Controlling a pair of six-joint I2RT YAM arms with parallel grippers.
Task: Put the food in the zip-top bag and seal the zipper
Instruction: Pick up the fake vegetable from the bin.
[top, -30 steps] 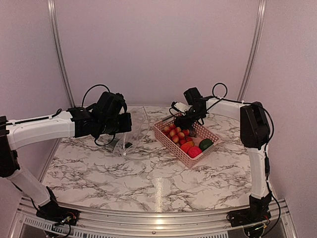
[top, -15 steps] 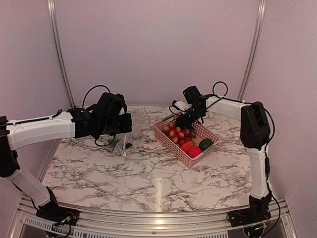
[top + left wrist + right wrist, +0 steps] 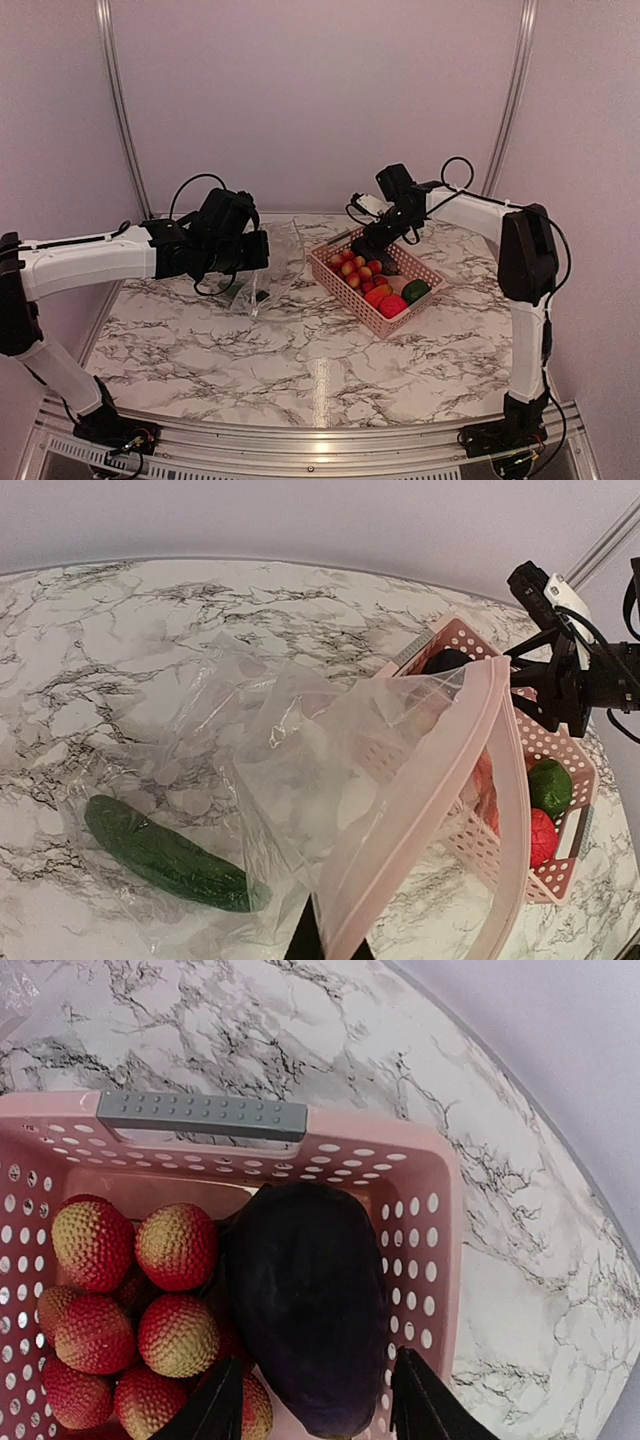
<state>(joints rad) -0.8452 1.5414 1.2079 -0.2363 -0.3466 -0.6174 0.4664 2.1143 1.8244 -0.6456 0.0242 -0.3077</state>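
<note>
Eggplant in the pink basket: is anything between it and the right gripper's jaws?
Nothing visible. The right gripper hangs directly over the eggplant with its jaws open, one either side of it. The red-yellow fruits crowd one side of it and the basket wall the other, so room is tight.

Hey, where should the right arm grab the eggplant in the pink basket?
Grip the eggplant across its thick middle, coming down from above. It lies flat beside the pink basket wall, red-yellow fruits packed on its other side, so only the top is free. The open right pincer straddles it.

Soft, even light; sharp frames
</note>
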